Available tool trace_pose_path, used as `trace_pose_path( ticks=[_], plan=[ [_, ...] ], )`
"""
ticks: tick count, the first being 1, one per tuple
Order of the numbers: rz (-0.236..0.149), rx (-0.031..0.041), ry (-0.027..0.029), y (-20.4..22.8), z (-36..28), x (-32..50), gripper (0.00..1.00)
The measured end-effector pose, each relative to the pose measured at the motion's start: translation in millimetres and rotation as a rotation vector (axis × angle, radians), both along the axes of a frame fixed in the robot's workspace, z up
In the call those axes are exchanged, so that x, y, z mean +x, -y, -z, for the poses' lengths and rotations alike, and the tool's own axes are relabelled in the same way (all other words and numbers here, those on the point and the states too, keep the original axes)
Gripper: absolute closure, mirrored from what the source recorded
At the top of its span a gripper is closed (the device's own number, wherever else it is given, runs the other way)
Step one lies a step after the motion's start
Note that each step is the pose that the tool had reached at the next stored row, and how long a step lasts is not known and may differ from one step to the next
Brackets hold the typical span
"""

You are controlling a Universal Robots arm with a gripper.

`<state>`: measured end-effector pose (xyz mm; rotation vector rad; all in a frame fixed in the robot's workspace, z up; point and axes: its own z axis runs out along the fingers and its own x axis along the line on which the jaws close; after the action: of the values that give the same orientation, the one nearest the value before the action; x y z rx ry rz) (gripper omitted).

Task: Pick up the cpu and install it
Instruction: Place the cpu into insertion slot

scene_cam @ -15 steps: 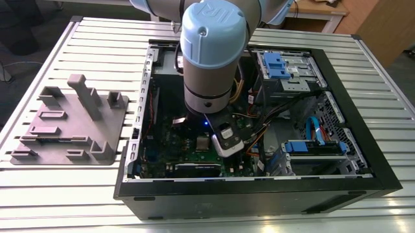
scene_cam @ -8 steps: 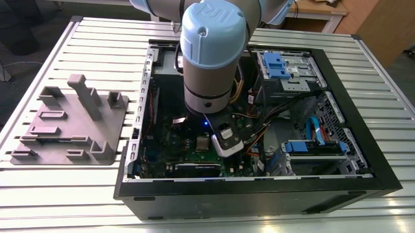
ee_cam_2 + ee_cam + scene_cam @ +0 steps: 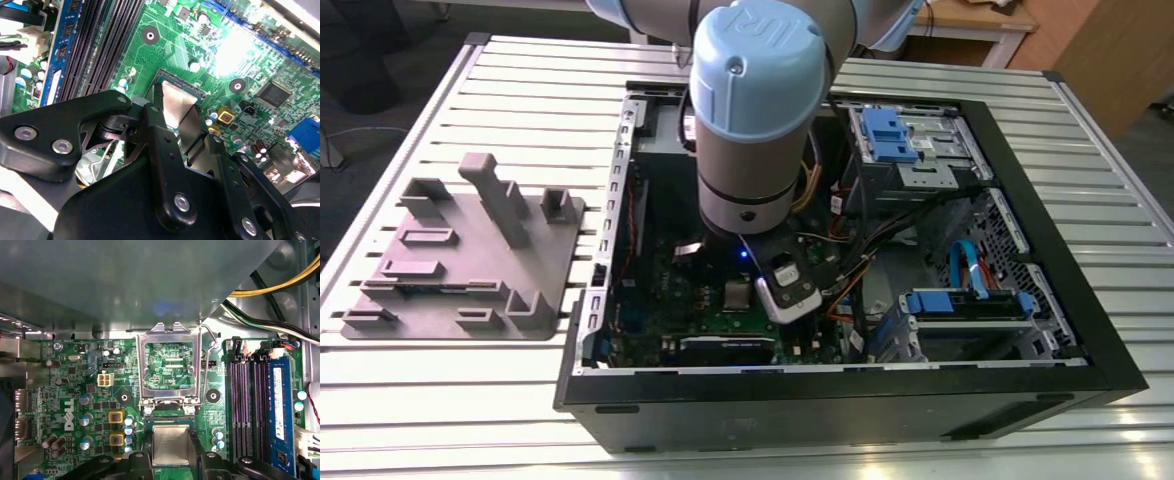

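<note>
A robot arm [image 3: 747, 120] is reaching down into an open computer case [image 3: 854, 400] that is lying on a slatted metal table [image 3: 454, 420]. A grey moulded plate [image 3: 467, 260] is sitting on the table at the exterior view's left, apart from the case. Inside the case, the gripper [image 3: 171, 452] is hanging low over the green motherboard [image 3: 75, 390]. Its black fingers [image 3: 159, 125] are pressing on opposite edges of the cpu [image 3: 171, 442], so the tool is looking clamped on the chip. The cpu is sitting level, right over the socket opening, just beside the metal socket frame [image 3: 169, 331], which is standing open. The picking up is looking done and the chip is lining up with its seat. Whether it is resting fully in the socket is impossible to tell. The frame is not yet closed over it, and the gripper is not yet letting go.
</note>
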<state>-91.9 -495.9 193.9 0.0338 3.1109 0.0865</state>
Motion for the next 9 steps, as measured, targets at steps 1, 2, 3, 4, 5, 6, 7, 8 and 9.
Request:
trace_pose_path(
  ticks=[1,2,3,4,5,6,7,8,9],
  plan=[
    [-0.002,0.0001,0.0002,0.1,0.0,-0.3,0.62],
    [-0.002,0.0001,0.0003,0.2,0.1,-0.4,0.62],
    [-0.003,0.0002,0.0003,0.2,0.2,-0.5,0.62],
    [-0.003,0.0003,0.0003,0.4,0.6,-0.5,0.62],
    [-0.003,0.0001,0.0002,0.6,1.1,-0.6,0.62],
    [-0.003,-0.0002,0.0001,0.6,1.3,-0.6,0.62],
    [-0.003,-0.0003,0.0000,0.6,1.3,-0.6,0.62],
    [-0.003,-0.0003,0.0000,0.7,1.3,-0.6,0.62],
    [-0.003,-0.0002,0.0001,0.6,1.4,-0.5,0.62]
  ],
)
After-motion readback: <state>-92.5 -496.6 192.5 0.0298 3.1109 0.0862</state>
